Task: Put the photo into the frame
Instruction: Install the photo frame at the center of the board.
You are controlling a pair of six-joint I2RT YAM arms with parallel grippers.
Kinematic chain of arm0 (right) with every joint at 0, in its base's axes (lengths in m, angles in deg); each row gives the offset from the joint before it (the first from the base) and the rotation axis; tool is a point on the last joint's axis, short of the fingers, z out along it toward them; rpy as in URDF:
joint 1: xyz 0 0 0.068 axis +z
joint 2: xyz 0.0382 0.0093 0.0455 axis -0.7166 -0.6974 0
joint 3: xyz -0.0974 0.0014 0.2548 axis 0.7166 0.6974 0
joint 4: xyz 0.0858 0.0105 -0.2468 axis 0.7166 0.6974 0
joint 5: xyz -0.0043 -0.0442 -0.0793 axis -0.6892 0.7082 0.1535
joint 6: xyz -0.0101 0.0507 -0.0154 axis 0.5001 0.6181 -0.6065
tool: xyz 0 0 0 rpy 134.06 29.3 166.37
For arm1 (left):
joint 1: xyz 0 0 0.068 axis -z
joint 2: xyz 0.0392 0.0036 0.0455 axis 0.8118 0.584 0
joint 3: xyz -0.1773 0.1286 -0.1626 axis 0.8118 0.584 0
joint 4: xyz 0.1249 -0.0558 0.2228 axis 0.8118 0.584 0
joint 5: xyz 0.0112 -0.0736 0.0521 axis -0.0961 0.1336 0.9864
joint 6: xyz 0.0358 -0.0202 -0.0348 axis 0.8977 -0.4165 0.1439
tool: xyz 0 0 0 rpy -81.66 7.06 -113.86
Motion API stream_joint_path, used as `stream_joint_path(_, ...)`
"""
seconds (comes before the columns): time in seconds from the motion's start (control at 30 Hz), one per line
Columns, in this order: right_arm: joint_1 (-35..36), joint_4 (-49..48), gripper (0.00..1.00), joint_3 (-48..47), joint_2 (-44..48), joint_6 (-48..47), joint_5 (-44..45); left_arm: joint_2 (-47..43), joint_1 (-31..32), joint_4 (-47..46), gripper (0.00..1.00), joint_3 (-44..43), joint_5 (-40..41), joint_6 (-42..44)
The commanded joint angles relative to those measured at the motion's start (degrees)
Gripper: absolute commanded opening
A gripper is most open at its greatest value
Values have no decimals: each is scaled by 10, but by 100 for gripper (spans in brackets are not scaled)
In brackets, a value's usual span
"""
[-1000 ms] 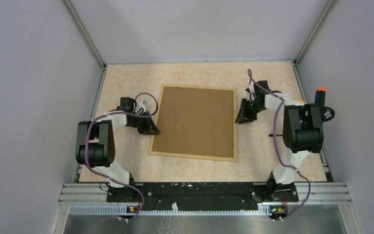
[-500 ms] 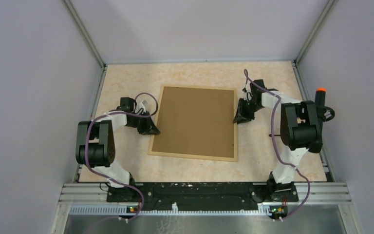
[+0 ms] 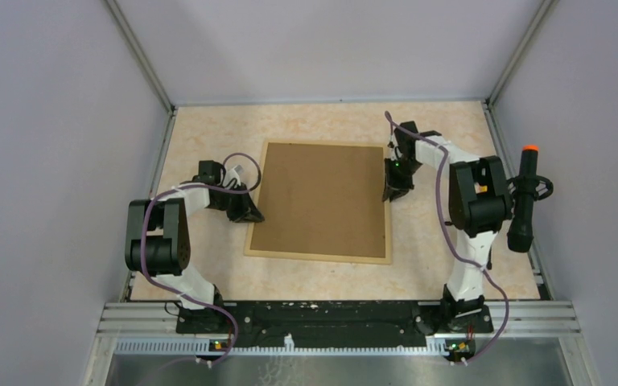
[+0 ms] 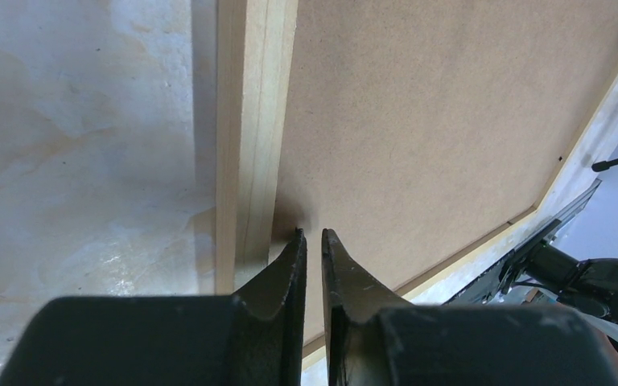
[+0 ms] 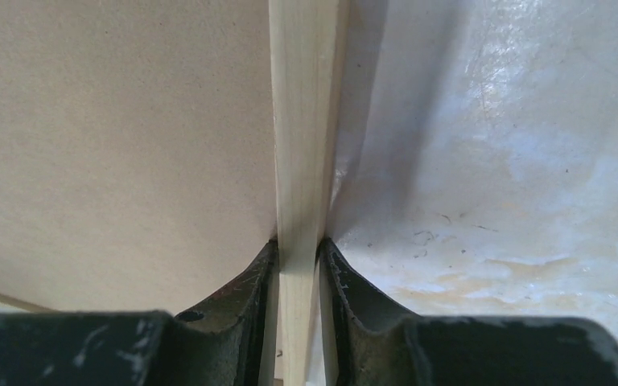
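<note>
The top camera is looking down from behind the arm bases [image 3: 197,310] at the whole frame [image 3: 319,256]. Cameras on the left claw [image 4: 312,241] and right claw [image 5: 298,251] are closely facing its left and right sides, which the top view is sharing.

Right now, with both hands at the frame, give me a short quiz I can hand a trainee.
1. True or false: the frame lies with its brown backing board facing up.
2. The right hand clamps: A) the frame's wooden rail, B) the backing board, C) nothing.
3. Fill in: the left hand sits at the frame's ___ side.
Key: 1 true; 2 A; 3 left.
</note>
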Motion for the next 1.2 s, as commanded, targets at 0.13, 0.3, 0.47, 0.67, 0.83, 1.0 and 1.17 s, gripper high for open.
stream_joint_path(0.13, 111, 0, 31, -79, -72, -31, 86, 9, 1, 0, 16, 10, 8, 18)
stream_joint_path(0.3, 103, 19, 61, -128, 21, -16, 29, 6, 1, 2, 16, 8, 15, 16)
stream_joint_path(0.47, 27, 6, 56, -63, 93, -25, 21, -1, 1, 5, 15, 7, 27, 14)
stream_joint_path(0.67, 10, -11, 44, -38, 90, -41, 16, -14, 0, 9, 18, 2, 27, 13)
stream_joint_path(0.83, 9, -64, 48, -58, 43, -31, 17, -48, -6, 26, 48, -40, 48, -1)
stream_joint_path(1.0, 7, -107, 46, -91, -30, -18, -25, -17, -32, -14, 60, -78, 84, -47)
stream_joint_path(1.17, -3, -130, 43, -124, -64, -7, -38, 58, -60, -22, 57, -114, 61, -60)
